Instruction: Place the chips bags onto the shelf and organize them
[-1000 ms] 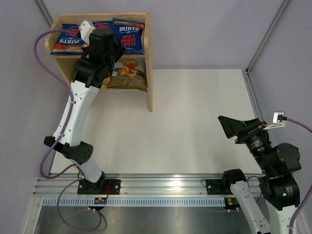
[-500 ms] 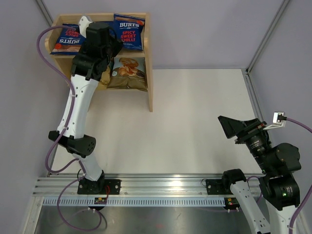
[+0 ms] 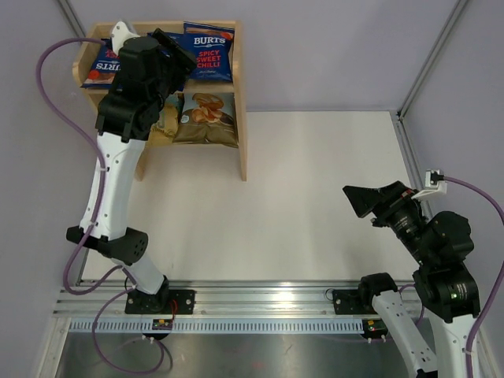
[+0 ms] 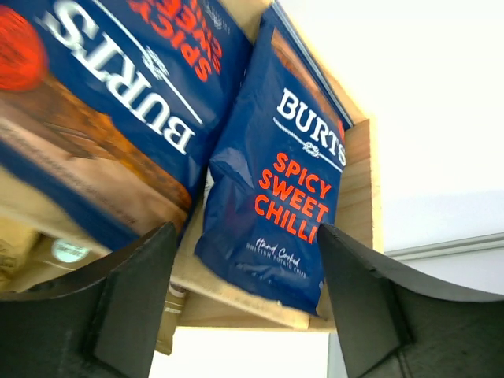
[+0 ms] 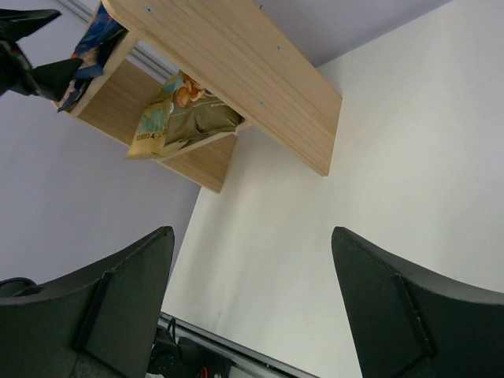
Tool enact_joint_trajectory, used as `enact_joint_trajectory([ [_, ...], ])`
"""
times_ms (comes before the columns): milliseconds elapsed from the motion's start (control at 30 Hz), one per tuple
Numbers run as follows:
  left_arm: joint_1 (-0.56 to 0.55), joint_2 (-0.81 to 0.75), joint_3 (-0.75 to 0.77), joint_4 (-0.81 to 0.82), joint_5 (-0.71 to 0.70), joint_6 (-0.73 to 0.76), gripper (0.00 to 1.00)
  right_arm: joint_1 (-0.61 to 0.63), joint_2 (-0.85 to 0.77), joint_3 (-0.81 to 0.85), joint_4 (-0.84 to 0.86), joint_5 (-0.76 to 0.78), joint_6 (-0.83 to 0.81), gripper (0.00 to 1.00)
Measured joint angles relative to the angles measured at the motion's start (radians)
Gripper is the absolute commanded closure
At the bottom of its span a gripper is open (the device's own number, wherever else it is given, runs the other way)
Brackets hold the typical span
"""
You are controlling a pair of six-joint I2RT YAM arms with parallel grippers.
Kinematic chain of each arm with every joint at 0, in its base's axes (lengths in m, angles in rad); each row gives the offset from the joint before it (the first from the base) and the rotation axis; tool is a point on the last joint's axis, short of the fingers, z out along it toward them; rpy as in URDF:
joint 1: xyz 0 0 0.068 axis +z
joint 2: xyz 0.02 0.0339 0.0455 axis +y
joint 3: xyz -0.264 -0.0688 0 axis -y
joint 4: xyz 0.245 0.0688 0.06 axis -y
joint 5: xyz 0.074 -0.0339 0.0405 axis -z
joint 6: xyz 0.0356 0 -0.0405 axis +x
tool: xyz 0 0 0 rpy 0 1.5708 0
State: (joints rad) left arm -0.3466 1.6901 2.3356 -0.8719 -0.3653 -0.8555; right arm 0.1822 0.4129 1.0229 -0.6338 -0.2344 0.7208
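Note:
The pale wood shelf (image 3: 241,118) stands at the far left. Its top tier holds dark-blue Burts chips bags: one at the left end (image 3: 98,68) and a "Spicy Sweet Chilli" one (image 3: 208,53) at the right. My left gripper (image 3: 172,49) hovers open above the top tier, covering the space between them. In the left wrist view the gripper (image 4: 246,230) holds nothing, and two Burts bags (image 4: 118,102) (image 4: 285,189) lie side by side on the shelf board (image 4: 358,206). A large yellow-tan bag (image 3: 206,118) lies on the lower tier. My right gripper (image 3: 356,197) is open and empty at the right.
Another bag (image 3: 164,123) on the lower tier is partly hidden behind my left arm. The right wrist view shows the shelf (image 5: 236,71) from the side with the lower-tier bags (image 5: 185,118). Frame posts (image 3: 429,59) and the near rail (image 3: 252,299) border the white table.
My left gripper has opened and drawn back to the left above the top tier, leaving the Burts bags lying there. The right arm has shifted slightly left.

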Motion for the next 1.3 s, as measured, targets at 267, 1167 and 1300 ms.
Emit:
enact_joint_trajectory([
  [267,0.050,-0.108,0.021,-0.009,0.007,0.137,0.01,0.000,0.100,0.010,-0.048,-0.022,-0.111,0.09],
  [1167,0.057,-1.229,-1.265,-0.048,0.119,0.655,0.01,0.000,0.140,0.165,-0.301,0.195,-0.493,0.01],
  [1300,0.057,-1.342,-1.328,-0.092,0.130,0.656,0.01,0.000,0.143,0.162,-0.308,0.214,-0.494,0.00],
])
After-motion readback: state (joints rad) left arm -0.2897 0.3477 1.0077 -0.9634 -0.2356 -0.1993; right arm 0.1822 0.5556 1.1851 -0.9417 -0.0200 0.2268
